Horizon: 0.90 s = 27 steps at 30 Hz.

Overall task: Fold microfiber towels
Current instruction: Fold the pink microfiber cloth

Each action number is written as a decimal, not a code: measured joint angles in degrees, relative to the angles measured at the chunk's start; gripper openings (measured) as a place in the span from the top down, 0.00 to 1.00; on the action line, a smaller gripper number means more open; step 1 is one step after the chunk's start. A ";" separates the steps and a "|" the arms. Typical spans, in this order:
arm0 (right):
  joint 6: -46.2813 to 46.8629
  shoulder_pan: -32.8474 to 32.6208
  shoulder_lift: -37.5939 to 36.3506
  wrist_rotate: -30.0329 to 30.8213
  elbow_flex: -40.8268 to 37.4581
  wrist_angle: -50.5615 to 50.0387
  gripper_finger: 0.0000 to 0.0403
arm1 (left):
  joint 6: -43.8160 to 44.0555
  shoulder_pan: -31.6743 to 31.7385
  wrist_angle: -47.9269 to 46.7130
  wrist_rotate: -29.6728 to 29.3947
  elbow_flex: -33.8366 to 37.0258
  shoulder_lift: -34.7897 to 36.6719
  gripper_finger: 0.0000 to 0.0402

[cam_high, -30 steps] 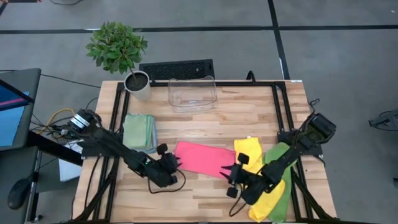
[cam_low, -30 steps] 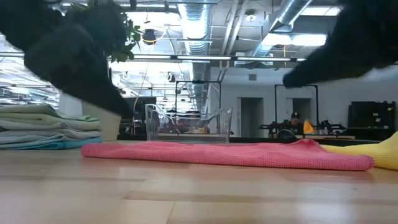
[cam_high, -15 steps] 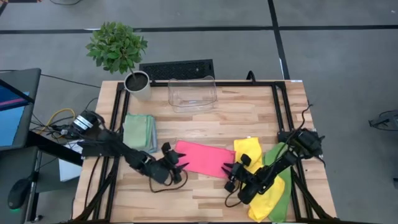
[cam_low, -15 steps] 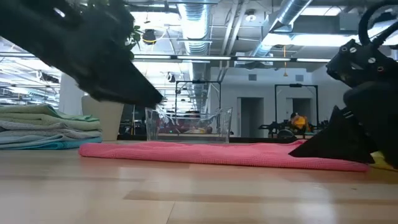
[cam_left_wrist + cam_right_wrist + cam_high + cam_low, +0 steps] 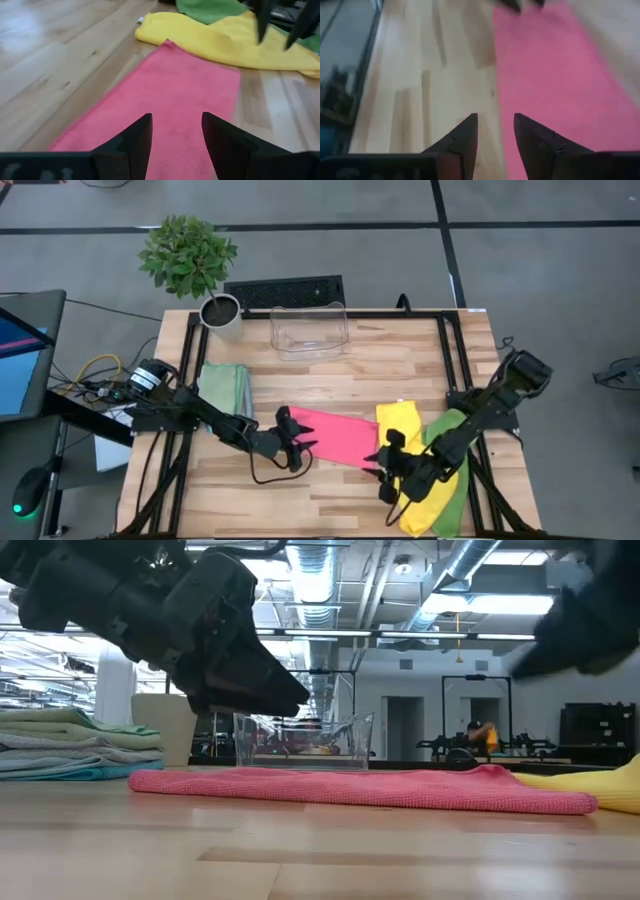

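Both grippers, left [image 5: 300,442] at nine o'clock and right [image 5: 378,462] at three, hover spread over the pink towel [image 5: 335,436], empty.

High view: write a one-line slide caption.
Both hands hover open at opposite ends of the flat pink towel.

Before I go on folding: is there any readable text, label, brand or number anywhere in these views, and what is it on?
No text can be read in any view.
Yellow towel: a small white tag at one corner, too small to read.
Pink towel: no print or label visible.
Clear bin: no label visible.
Dark keyboard-like panel behind the table: markings too small to read.
Room behind the table in the low view: no legible signs.
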<state>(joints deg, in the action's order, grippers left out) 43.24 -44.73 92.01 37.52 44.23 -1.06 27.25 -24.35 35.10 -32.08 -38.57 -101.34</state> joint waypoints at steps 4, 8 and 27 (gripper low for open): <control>-0.21 -0.27 4.85 -4.00 2.16 -0.49 0.58 | -0.07 -0.44 -0.61 0.31 0.00 0.00 0.59; 0.50 -0.09 10.10 -4.44 4.94 -5.08 0.52 | -0.01 -0.40 -1.72 0.30 0.00 0.00 0.59; 12.72 0.01 15.25 -3.70 5.64 -11.82 0.89 | 2.62 -1.41 -5.82 -0.12 0.15 0.00 0.59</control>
<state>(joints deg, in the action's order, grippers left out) 55.96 -44.71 107.26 33.82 49.87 -12.88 29.87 -25.77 29.28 -32.20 -38.41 -101.34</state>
